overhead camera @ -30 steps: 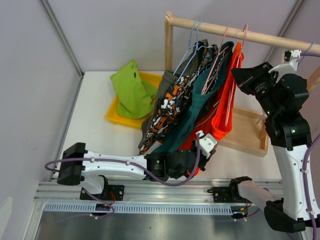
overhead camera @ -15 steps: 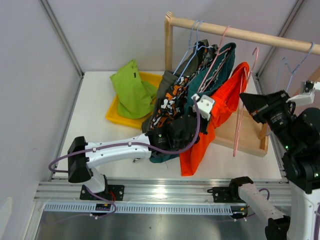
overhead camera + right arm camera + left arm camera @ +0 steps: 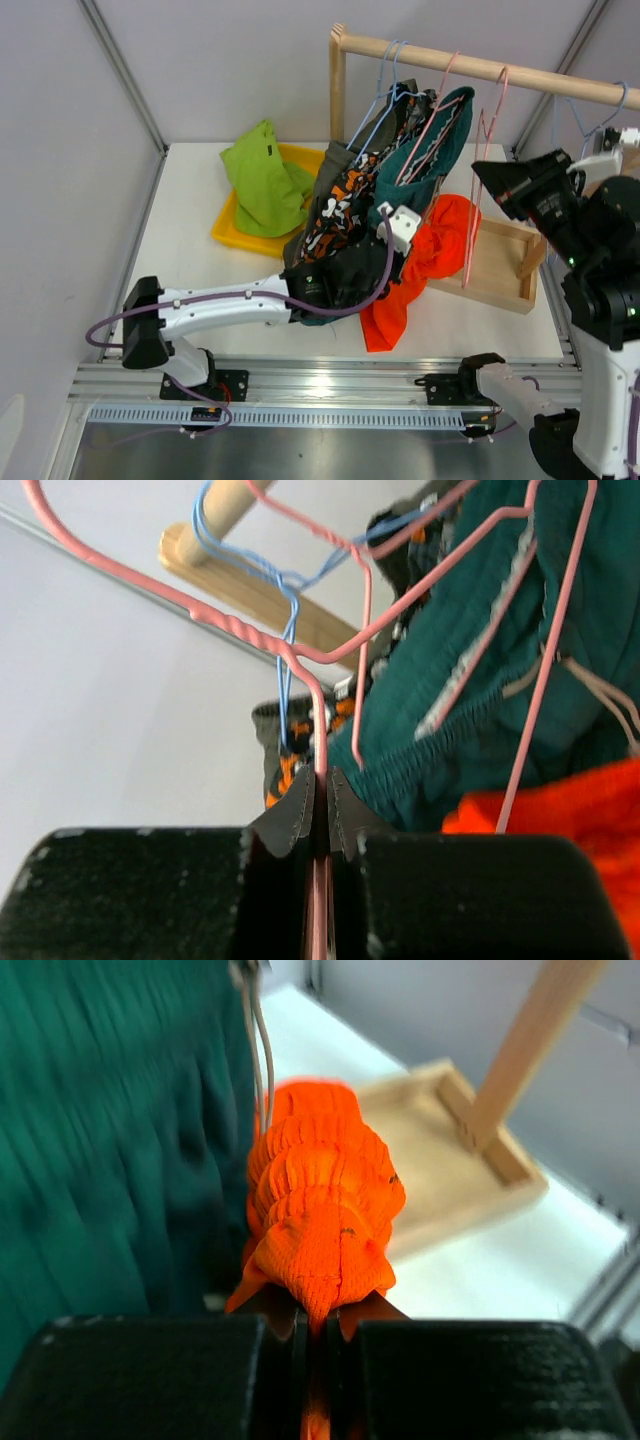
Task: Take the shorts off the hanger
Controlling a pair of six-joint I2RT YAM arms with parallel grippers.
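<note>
On my feed I see lime green shorts (image 3: 262,185) on a yellow tray (image 3: 225,235), orange-red shorts (image 3: 425,262) bright against the white surface (image 3: 190,250), dark teal shorts (image 3: 440,135), camouflage shorts (image 3: 345,200) in orange, black and white, olive-grey shorts (image 3: 326,165) — a pink hanger (image 3: 320,730), light blue hangers (image 3: 287,690), a pale wood rail (image 3: 430,58), left gripper (image 3: 318,1325) and right gripper (image 3: 322,790) both black

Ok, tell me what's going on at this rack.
The left fingers are clamped on the orange shorts, which sag to the table, seemingly off the pink hanger. The right fingers pinch that hanger's wire. The teal shorts and camo shorts hang on the rail; a green pair lies in the yellow bin.
</note>
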